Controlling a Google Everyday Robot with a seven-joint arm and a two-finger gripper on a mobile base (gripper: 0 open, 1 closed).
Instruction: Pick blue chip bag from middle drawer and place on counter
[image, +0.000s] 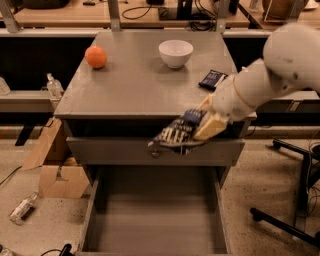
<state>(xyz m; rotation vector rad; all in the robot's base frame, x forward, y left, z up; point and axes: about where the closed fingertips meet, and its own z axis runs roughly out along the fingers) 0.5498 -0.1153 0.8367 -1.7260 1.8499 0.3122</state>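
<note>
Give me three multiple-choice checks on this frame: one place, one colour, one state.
1. Where is the blue chip bag?
A. on the drawer floor
B. in the hand, at the front edge of the counter
C. beside the bowl

2. What colour is the bowl?
A. white
B. red
C. green

3. The middle drawer is:
A. shut
B. pulled open
C. lifted out

Answers: 1 B, the hand grips the bag in the air above the open drawer; 2 A, it is plain white; 3 B, its floor and side walls show.
</note>
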